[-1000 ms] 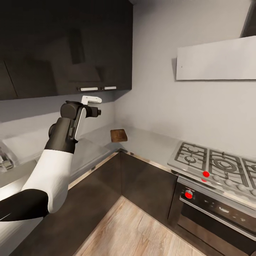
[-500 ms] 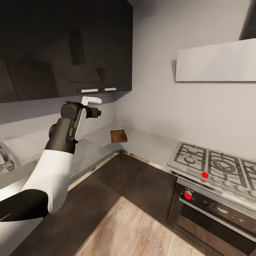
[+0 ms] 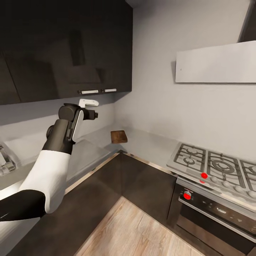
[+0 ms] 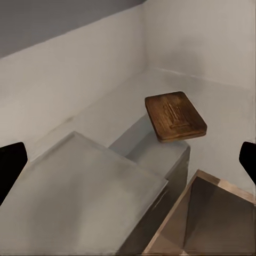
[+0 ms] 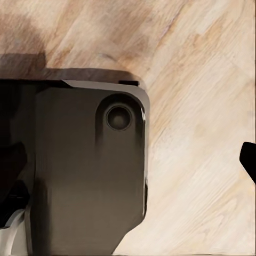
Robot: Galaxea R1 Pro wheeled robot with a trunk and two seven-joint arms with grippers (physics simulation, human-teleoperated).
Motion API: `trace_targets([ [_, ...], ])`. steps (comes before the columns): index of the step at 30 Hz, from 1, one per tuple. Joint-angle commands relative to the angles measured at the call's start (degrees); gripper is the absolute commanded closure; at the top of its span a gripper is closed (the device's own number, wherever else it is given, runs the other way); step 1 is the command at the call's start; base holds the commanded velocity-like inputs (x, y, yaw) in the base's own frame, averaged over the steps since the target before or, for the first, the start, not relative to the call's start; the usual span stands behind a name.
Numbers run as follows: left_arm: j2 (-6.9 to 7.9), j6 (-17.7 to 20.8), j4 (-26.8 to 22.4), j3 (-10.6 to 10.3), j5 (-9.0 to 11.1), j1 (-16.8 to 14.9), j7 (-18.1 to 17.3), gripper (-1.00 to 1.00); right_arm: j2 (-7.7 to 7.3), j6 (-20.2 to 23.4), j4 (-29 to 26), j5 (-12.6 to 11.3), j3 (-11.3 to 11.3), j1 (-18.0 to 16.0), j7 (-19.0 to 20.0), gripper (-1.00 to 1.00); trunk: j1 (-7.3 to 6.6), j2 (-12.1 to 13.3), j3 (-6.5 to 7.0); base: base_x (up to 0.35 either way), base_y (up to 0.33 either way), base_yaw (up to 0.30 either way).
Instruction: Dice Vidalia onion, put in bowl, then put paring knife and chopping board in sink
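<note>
Head view: a kitchen corner. The robot's left arm rises from the lower left of the frame, its left pincer (image 3: 88, 104) held up at left of centre, just below dark upper cabinets (image 3: 64, 46). How far it is open cannot be told here. The chopping board (image 3: 118, 136) lies flat on the grey worktop (image 3: 149, 144) in the corner, near the centre of the frame. A gas hob (image 3: 213, 165) with red knobs sits at the lower right, above an oven (image 3: 217, 213). A wooden floor (image 3: 142, 234) fills the bottom centre.

Left wrist view: the chopping board (image 4: 175, 116) lies right of centre on the worktop (image 4: 90, 192). Dark fingertips (image 4: 10, 162) at both side edges stand wide apart, holding nothing.

Right wrist view: the robot's dark base (image 5: 88, 170) stands over the wooden floor (image 5: 208, 122). One dark fingertip (image 5: 249, 158) shows at the right edge; this pincer's opening cannot be told.
</note>
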Motion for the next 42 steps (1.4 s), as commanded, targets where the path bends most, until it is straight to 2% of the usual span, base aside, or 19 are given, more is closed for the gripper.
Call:
trace_targets([
  [1,-0.1,0.2,0.3,0.4,-0.2,-0.1,0.0,-1.0,-0.56,-0.2,0.0,0.1,-0.1,0.0,0.2,-1.0,-0.2,0.3,0.06,0.0,0.0,0.0],
  [3,-0.8,0.2,0.6,2.8,0.2,-0.1,0.0,-1.0,-1.03,-0.2,0.0,0.1,-0.2,0.0,0.1,-1.0,-0.64,1.1,0.42,0.0,0.0,0.0],
  [5,-0.98,0.2,0.9,3.6,0.4,-0.1,0.0,-1.0,-1.14,-0.2,0.0,-0.1,-0.3,0.0,0.0,-1.0,-1.08,1.9,0.78,0.0,0.0,0.0],
  [9,-1.19,0.2,1.2,3.7,0.4,-0.1,0.0,-1.0,-1.04,-0.2,-0.1,-0.1,-0.3,0.0,-0.1,-1.0,-1.95,3.5,1.5,0.0,0.0,0.0],
  [11,-1.18,0.2,0.8,3.7,0.4,-0.1,0.0,-1.0,-1.06,-0.3,-0.1,-0.2,-0.3,0.0,-2.1,-1.0,-2.39,4.3,1.86,0.0,0.0,0.0],
  [12,-1.09,0.2,0.7,3.7,0.4,-0.1,0.0,-1.0,-1.06,-0.3,-0.1,-1.0,-0.3,0.0,-3.3,-1.0,-2.61,4.7,2.04,0.0,0.0,0.0],
  [15,-0.93,0.2,0.8,3.8,0.4,-0.1,0.0,-1.0,-1.07,-0.4,0.0,-2.9,-0.2,0.0,-3.4,-1.0,-3.27,5.9,2.58,0.0,0.0,0.0],
  [25,-0.91,0.2,1.0,3.8,0.4,-0.1,0.0,-1.0,-0.94,-0.6,0.0,-3.0,-0.1,0.0,-3.3,-1.0,-3.27,5.9,2.58,0.0,0.0,0.0],
  [26,-0.91,0.2,2.1,3.7,0.4,0.7,0.0,-1.0,-0.61,-0.4,0.1,-3.0,-0.1,0.0,-3.4,-1.0,-3.27,5.9,2.58,0.113,0.0,0.0],
  [30,-0.93,0.2,4.5,3.7,0.4,1.4,0.0,-1.0,0.32,-0.1,0.4,-3.1,0.0,0.0,-3.3,-1.0,-3.27,5.9,2.58,0.288,0.0,0.0],
  [42,-0.95,0.1,6.9,3.7,0.3,1.5,0.0,-1.0,0.46,0.7,0.5,-3.1,0.0,0.0,-3.3,-1.0,-3.27,5.9,2.58,0.325,0.0,0.0],
])
